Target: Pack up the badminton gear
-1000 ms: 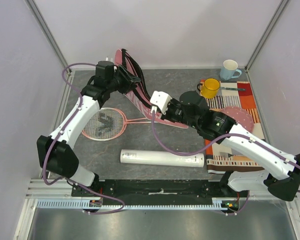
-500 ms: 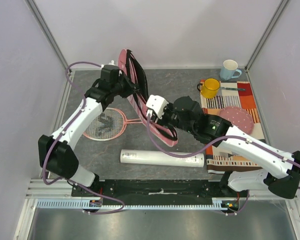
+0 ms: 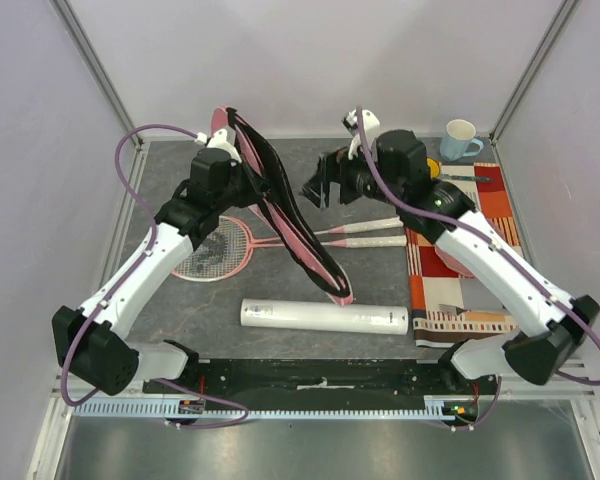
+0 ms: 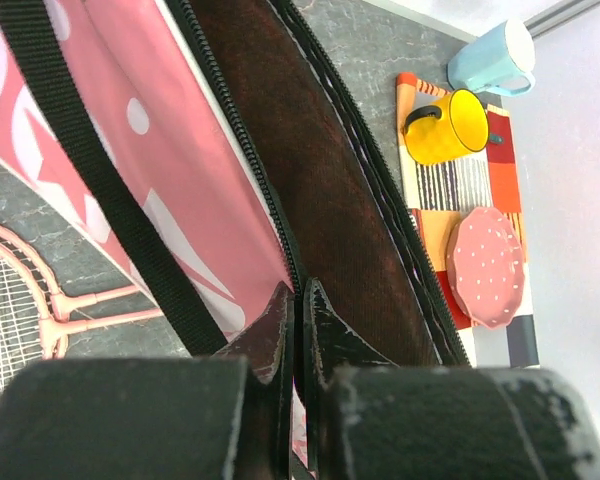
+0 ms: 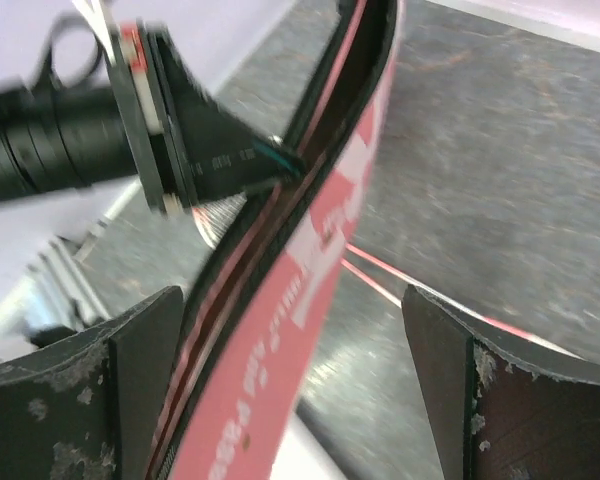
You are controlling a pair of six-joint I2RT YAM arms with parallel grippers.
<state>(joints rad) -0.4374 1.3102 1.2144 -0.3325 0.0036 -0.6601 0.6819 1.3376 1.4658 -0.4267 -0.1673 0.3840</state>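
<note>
One step is in hand, holding the pink bag (image 3: 298, 225) open: our left hand (image 4: 297, 300) pinches its zipper edge, our spread right hand (image 3: 316, 188) should next pinch the bag's other edge.

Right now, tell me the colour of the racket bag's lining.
Dark reddish brown inside the racket bag; the left wrist view shows it best.

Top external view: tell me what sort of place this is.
Likely a robot lab test cell, not a home: plain panel walls on aluminium posts box in a grey table, and the left arm and right arm are bolted to a rail at its near edge.
</note>
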